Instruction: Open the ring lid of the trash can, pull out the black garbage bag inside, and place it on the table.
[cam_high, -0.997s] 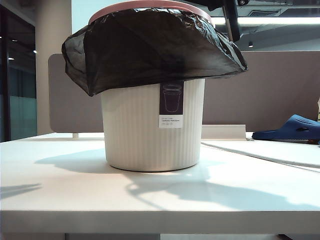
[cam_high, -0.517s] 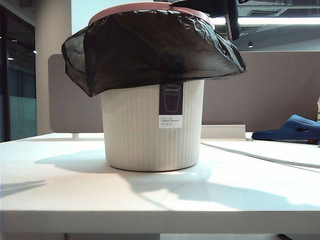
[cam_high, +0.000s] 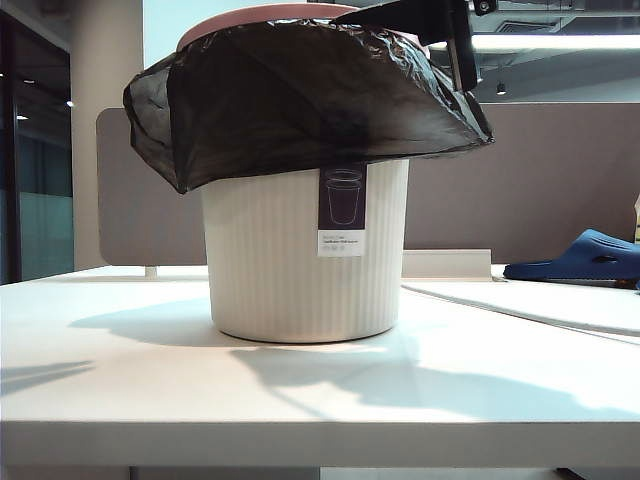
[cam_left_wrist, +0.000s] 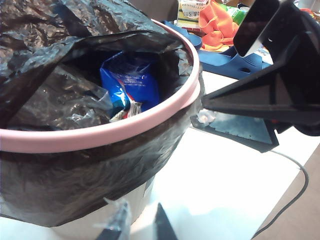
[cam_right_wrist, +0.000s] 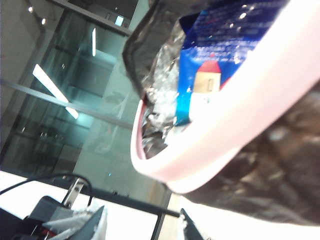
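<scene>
White table (cam_high: 120, 370); both hands spread: right hand (cam_left_wrist: 210, 112) beside ring lid (cam_left_wrist: 100, 135), left hand (cam_left_wrist: 137, 225) also beside it.

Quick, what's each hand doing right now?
Left hand: slightly open, empty, beside the cream ribbed plastic trash can.
Right hand: open, empty, at the pale-pink hoop lid.

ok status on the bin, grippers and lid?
Right gripper open at ring lid edge, left gripper high beside trash can, empty. Lid on, black garbage bag untouched. Nothing blocking.
</scene>
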